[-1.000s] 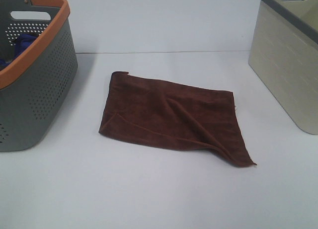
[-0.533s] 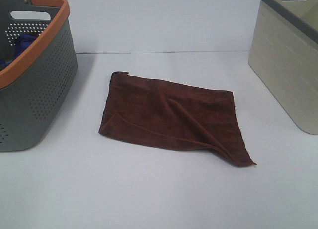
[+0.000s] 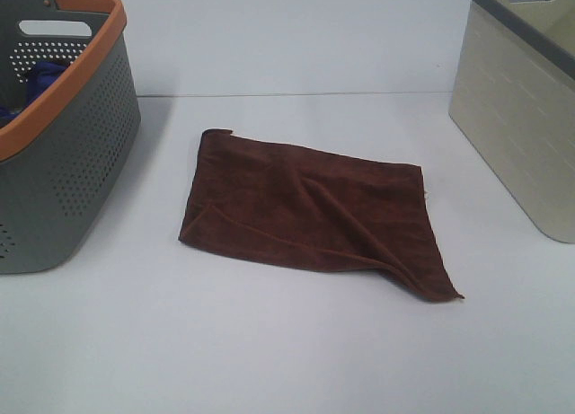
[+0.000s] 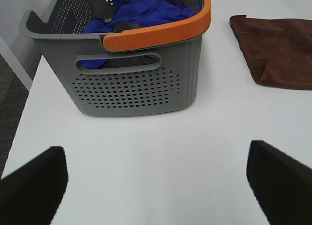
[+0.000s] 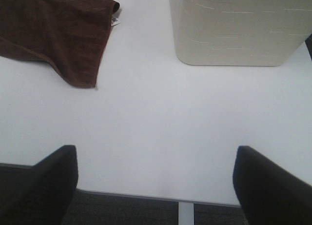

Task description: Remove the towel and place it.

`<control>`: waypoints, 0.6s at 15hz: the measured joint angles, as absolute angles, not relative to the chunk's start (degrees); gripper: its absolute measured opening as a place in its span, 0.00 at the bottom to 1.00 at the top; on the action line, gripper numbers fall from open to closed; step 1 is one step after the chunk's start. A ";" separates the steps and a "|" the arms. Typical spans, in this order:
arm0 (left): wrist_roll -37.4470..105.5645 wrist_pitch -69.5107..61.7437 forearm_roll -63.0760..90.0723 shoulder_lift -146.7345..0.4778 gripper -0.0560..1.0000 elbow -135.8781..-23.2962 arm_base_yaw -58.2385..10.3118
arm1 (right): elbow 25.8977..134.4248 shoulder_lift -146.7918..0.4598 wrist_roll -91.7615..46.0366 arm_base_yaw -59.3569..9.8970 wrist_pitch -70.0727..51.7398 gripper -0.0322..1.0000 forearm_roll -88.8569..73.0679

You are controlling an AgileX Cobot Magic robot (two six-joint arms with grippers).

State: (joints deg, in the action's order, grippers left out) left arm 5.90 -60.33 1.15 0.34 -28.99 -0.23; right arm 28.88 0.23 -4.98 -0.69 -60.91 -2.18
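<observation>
Brown towel (image 3: pixel 314 212) lies flat on the table (image 3: pixel 269 360), well apart from both baskets. Left gripper (image 4: pixel 156 186) and right gripper (image 5: pixel 156 186) hover spread wide, empty.

Open table (image 3: pixel 296 351) between grey basket (image 3: pixel 81 162) and beige bin (image 3: pixel 517 136)

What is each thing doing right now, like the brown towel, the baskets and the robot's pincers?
towel: lying flat on the table, a bit wrinkled, one corner folded up, nothing holding it.
grey basket: upright, open at the top, blue cloth inside.
beige basket: upright; its inside is out of sight.
left pincer: open, empty, above bare table.
right pincer: open, empty, near the table edge.
</observation>
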 joint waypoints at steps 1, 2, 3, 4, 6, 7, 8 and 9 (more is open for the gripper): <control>5.90 -60.33 1.15 0.34 0.95 -28.99 -0.23 | 28.88 0.23 -4.98 -0.69 -60.91 0.77 -1.78; 5.79 -60.33 1.15 0.34 0.95 -28.99 -0.23 | 28.88 0.23 -4.98 -0.69 -60.91 0.77 -1.72; 5.79 -60.33 1.15 0.34 0.95 -28.99 -0.23 | 28.88 0.23 -4.98 -0.69 -60.91 0.77 -1.72; 5.79 -60.33 1.15 0.34 0.95 -28.99 -0.23 | 28.88 0.23 -4.98 -0.69 -60.91 0.77 -1.72; 5.79 -60.33 1.15 0.34 0.95 -28.99 -0.23 | 28.88 0.23 -4.98 -0.69 -60.91 0.77 -1.72; 5.79 -60.33 1.15 0.34 0.95 -28.99 -0.23 | 28.88 0.23 -4.98 -0.69 -60.91 0.77 -1.72; 5.79 -60.33 1.15 0.34 0.95 -28.99 -0.23 | 28.88 0.23 -4.98 -0.69 -60.91 0.77 -1.72; 5.79 -60.33 1.15 0.34 0.95 -28.99 -0.23 | 28.88 0.23 -4.98 -0.69 -60.91 0.77 -1.72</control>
